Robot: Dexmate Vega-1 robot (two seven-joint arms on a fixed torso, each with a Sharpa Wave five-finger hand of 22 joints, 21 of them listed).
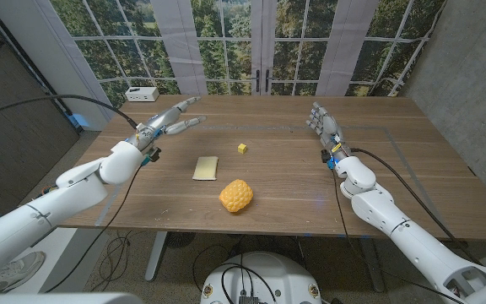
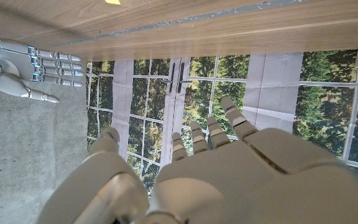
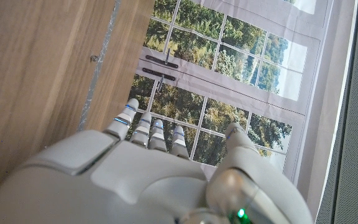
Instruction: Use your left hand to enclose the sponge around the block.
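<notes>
A flat pale-yellow sponge [image 1: 206, 168] lies on the wooden table [image 1: 277, 194], left of centre. A small yellow block [image 1: 242, 148] sits a little beyond it to the right, apart from it; its edge [image 2: 112, 2] also peeks into the left wrist view. My left hand [image 1: 171, 118] hovers over the table's far left part, fingers spread and empty, beyond the sponge. My right hand [image 1: 325, 125] stands at the far right, fingers together and extended, holding nothing; it appears in the left wrist view too [image 2: 23, 65].
A bumpy orange ball-like object [image 1: 236, 196] lies near the table's front edge, just right of the sponge. A small white box [image 1: 143, 94] stands on the table at its far left corner. Windows run behind the table.
</notes>
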